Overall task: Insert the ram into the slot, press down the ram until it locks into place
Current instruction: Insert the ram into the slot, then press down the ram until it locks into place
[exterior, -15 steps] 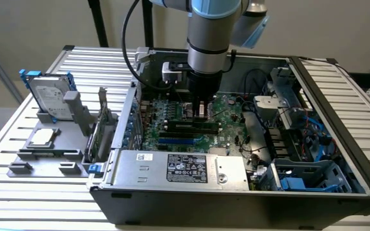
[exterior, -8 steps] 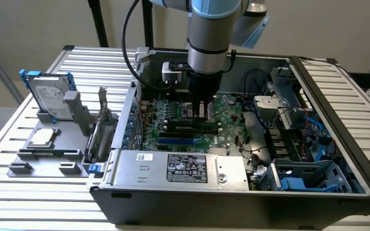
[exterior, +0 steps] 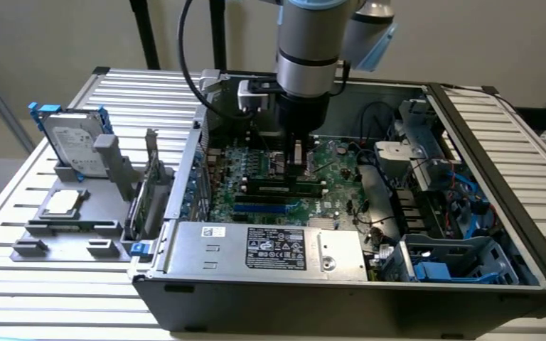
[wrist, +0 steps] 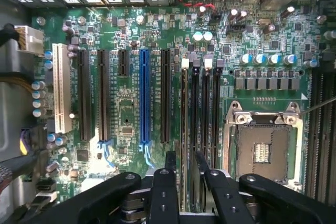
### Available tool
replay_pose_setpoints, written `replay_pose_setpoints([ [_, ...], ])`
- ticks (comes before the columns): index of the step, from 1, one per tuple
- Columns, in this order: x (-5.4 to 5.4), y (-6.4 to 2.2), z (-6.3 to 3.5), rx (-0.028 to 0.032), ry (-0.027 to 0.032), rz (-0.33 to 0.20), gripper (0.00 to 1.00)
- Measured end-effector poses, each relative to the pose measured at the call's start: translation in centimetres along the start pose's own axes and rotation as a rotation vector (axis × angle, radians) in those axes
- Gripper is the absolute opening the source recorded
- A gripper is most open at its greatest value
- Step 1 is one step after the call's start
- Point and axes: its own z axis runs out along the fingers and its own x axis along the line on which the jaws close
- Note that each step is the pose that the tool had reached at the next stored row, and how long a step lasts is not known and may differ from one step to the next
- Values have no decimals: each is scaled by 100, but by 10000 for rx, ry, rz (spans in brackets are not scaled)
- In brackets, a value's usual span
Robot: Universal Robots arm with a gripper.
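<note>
The ram (exterior: 283, 189), a thin green stick with dark chips, stands seated in a black slot (exterior: 275, 196) on the motherboard inside the open computer case. In the wrist view I see the ram (wrist: 185, 124) edge-on in the outermost slot (wrist: 184, 85) of the parallel black row, whose pale end clip (wrist: 185, 62) is at the far end. My gripper (exterior: 297, 167) hangs straight down over the ram. The black fingers (wrist: 170, 161) stand apart on either side of the stick, so the gripper (wrist: 186, 162) is open and holds nothing.
A blue slot (wrist: 144, 95) and several black card slots run beside the memory row; the silver CPU socket (wrist: 262, 145) lies on the other side. The power supply (exterior: 264, 249) fronts the case. A hard drive (exterior: 74, 145) and a chip (exterior: 65, 202) rest on a grey fixture at the exterior view's left.
</note>
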Motion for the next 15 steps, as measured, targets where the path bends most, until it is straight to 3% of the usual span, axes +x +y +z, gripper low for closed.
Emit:
replay_pose_setpoints([
  [5,1,8,-47,2,-13,-1,27],
  [10,2,9,-48,1,-11,-1,11],
  [15,2,9,-48,1,-11,-1,11],
])
